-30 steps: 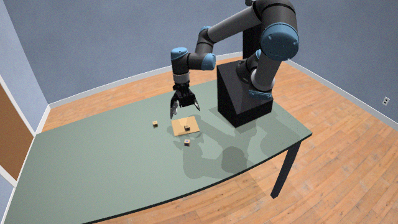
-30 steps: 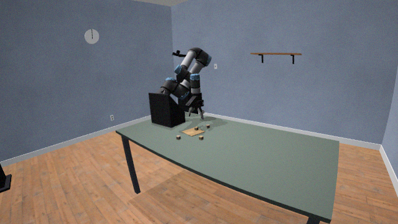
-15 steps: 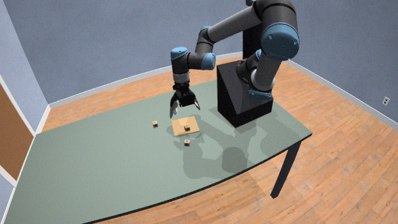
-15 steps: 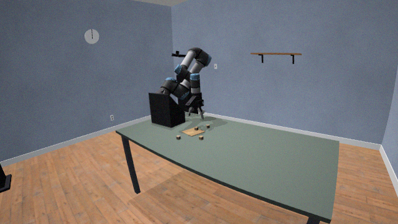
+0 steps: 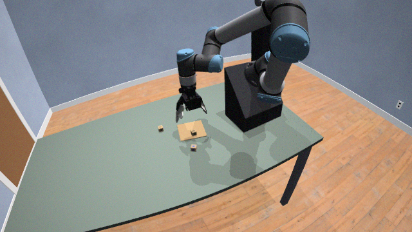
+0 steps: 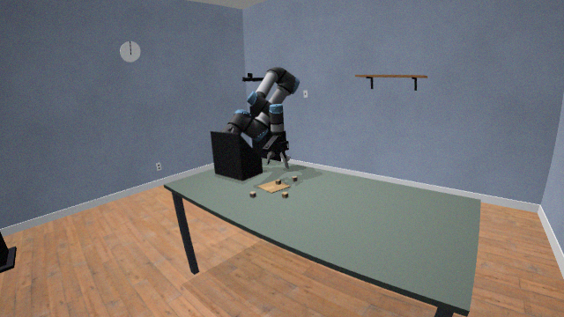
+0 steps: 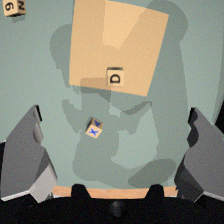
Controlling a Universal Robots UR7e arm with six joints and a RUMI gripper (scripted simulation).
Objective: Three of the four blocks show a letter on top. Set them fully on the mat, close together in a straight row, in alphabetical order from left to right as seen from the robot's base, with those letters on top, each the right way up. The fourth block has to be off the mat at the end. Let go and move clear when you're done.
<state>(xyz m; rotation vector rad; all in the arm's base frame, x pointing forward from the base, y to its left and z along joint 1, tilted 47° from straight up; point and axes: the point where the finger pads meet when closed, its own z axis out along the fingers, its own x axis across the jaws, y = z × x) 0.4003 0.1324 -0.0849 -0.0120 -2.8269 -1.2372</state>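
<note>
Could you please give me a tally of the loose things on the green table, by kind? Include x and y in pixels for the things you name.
Blocks (image 5: pixel 160 128) (image 5: pixel 193 132) (image 5: pixel 193 147) (image 6: pixel 252 194) (image 6: pixel 278 181) (image 6: pixel 285 195) (image 6: pixel 294 179) (image 7: pixel 14 7) (image 7: pixel 115 77) (image 7: pixel 94 131): 4
Mat (image 5: pixel 185 129) (image 6: pixel 268 187) (image 7: pixel 92 45): 1
Total: 5

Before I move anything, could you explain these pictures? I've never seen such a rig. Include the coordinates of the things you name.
The machine is a grey, blue-capped robot arm (image 5: pixel 243 20) (image 6: pixel 266 84) with a black-and-grey two-jaw gripper (image 5: pixel 192 116) (image 6: pixel 278 165) (image 7: pixel 115 107), open and holding nothing. Top looks down at an angle, exterior from farther off, wrist between the jaws. On the green table (image 5: pixel 96 167) (image 6: pixel 374 229) (image 7: pixel 30 75) lies a tan rectangular mat (image 5: pixel 185 129) (image 6: pixel 266 187) (image 7: pixel 90 50) bearing a small tan cube lettered D (image 5: pixel 193 131) (image 6: pixel 278 181) (image 7: pixel 115 77); exterior shows three more cubes (image 5: pixel 160 128) (image 6: pixel 252 195) (image 7: pixel 94 131) off it.
</note>
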